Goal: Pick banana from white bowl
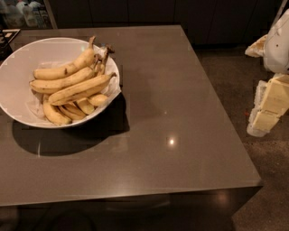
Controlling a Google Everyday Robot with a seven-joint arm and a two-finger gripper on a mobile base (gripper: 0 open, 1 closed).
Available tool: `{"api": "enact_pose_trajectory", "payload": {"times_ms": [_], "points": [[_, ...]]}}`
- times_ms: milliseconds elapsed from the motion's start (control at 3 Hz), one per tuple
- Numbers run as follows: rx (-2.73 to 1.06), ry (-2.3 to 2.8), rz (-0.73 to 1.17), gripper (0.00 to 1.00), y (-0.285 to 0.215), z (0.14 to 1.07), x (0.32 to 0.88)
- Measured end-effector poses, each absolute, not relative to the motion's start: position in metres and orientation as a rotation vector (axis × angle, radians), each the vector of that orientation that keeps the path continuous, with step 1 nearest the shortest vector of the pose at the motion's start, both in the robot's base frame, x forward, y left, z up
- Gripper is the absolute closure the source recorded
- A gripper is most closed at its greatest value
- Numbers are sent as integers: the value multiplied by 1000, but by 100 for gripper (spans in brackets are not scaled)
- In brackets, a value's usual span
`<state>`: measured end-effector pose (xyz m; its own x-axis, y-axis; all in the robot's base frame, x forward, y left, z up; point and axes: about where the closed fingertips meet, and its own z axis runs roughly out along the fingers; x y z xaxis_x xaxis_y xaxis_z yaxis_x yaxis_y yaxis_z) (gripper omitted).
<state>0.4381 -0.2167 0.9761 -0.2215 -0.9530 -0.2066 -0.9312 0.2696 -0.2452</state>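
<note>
The white bowl (13, 72) is large, wide and shallow and stands at the table's back left. It holds several yellow bananas on white paper. The banana (80, 89) is long and gently curved and lies across the middle of the pile, its dark stem tip pointing right toward the bowl's rim. A brown-speckled long banana (67, 68) with an upturned stem lies behind it. Short stubby bananas (67, 112) lie in front of it. My gripper (267, 106), cream and white, hangs at the right edge of the view, beyond the table's right side and far from the bowl. It holds nothing that I can see.
The dark grey table (171, 113) spreads from the bowl to the right and front edges. A speckled floor (226, 76) lies to its right, under the gripper. Dark cabinets (135, 11) run along the back. Shelves with bottles (22, 13) show at the top left.
</note>
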Motion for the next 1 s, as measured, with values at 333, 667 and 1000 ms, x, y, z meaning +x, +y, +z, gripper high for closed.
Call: {"api": "enact_pose_trajectory", "payload": {"times_ms": [333, 667, 1000], "points": [[-1725, 2232, -98, 0, -217, 976, 438], [-1755, 2211, -131, 0, -205, 988, 437], [-1839, 2165, -172, 0, -181, 1002, 434]]}}
